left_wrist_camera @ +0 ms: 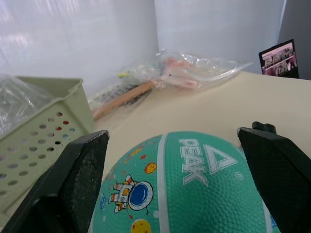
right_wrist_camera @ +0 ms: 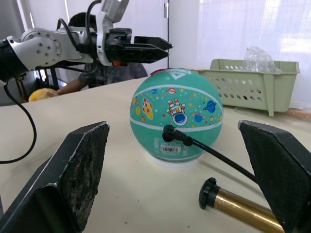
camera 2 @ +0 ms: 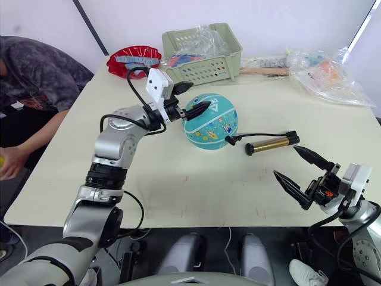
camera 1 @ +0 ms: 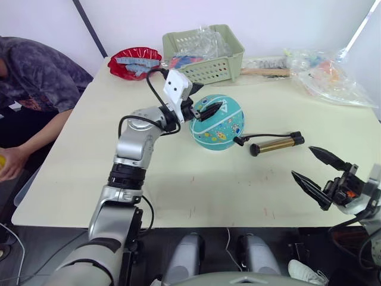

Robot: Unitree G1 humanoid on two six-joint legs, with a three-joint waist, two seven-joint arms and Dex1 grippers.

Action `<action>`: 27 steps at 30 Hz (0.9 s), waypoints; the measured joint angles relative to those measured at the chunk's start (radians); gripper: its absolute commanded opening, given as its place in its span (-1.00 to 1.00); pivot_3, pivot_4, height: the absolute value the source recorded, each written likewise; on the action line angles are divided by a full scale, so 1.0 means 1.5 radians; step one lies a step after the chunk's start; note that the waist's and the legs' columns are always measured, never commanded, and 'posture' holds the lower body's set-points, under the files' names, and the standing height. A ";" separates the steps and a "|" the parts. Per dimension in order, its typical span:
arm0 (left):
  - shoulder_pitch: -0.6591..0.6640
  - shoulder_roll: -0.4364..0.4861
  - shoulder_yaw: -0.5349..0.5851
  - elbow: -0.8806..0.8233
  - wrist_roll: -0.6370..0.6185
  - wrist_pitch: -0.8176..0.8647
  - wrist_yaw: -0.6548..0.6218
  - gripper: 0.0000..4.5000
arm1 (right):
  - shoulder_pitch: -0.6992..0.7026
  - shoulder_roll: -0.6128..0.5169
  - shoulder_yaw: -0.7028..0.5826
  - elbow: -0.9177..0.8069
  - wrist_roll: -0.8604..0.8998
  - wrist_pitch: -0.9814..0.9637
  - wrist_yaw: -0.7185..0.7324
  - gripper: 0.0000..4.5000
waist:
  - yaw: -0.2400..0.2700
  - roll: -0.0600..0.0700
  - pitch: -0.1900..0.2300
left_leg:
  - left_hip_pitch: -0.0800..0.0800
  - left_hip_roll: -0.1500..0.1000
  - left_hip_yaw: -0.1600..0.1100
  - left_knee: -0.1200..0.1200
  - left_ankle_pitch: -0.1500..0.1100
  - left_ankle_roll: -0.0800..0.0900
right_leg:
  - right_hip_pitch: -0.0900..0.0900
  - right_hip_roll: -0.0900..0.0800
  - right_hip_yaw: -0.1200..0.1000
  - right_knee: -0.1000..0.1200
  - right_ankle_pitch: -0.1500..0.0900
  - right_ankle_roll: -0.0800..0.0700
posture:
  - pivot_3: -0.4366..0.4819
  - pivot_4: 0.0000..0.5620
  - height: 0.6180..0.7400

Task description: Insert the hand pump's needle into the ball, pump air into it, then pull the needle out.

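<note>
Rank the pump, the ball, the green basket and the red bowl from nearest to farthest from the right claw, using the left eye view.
From the right claw:
1. Pump, lying just ahead of it.
2. Ball, beyond the pump, mid-table.
3. Basket, at the far edge.
4. Red bowl, far left corner.

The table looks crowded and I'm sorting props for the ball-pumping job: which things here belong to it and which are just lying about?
Belong to the job:
- the ball
- the hand pump, its hose end at the ball
- left pincer, open over the ball
- right pincer, open

Lying about:
- green basket
- red dish
- clear plastic bags
</note>
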 measured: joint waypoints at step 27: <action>-0.050 -0.073 -0.016 0.142 0.074 -0.026 0.052 1.00 | -0.192 0.022 0.095 0.052 -0.296 0.058 -0.111 0.98 | -0.005 -0.002 -0.001 | 0.003 0.000 0.002 0.008 0.000 0.000 | 0.001 0.001 0.003 0.010 0.000 0.001 | -0.05 -0.47 1.00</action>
